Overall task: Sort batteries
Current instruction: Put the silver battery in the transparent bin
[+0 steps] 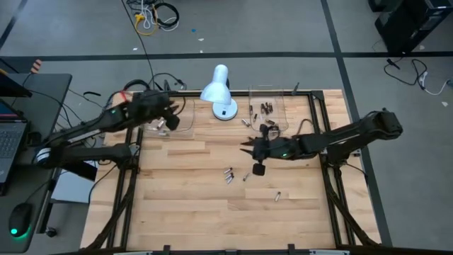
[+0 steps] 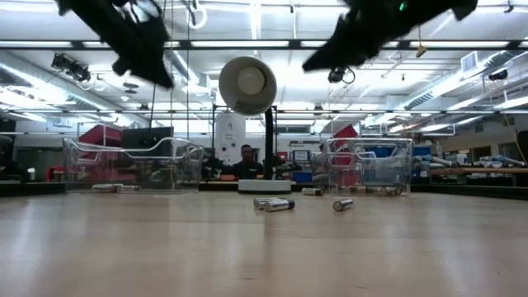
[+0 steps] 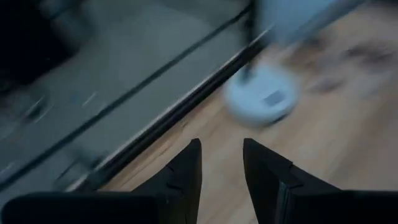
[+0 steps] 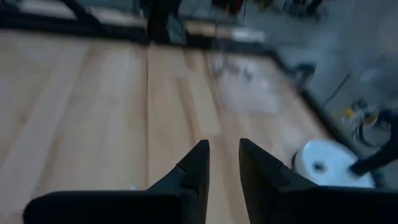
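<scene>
Several loose batteries lie on the wooden table: a small group [image 1: 228,174] [image 2: 274,204], one beside it [image 1: 246,177], and one nearer the front [image 1: 278,196]. More batteries [image 1: 267,108] lie in the clear right tray [image 1: 283,95] at the far edge. My left gripper [image 1: 172,120] [image 3: 221,142] hangs open, raised above the clear left tray [image 2: 132,163], with nothing between its fingers. My right gripper [image 1: 249,147] [image 4: 224,143] is open too. It hangs in the air right of centre, just in front of the right tray and clear of the loose batteries.
A white desk lamp [image 1: 219,92] stands at the far middle between the two trays, its base [image 3: 261,99] [image 4: 326,163] on the wood. A black frame [image 1: 131,191] runs along the table's sides. Bare wood lies at the near left. A person [image 2: 245,161] sits beyond the table.
</scene>
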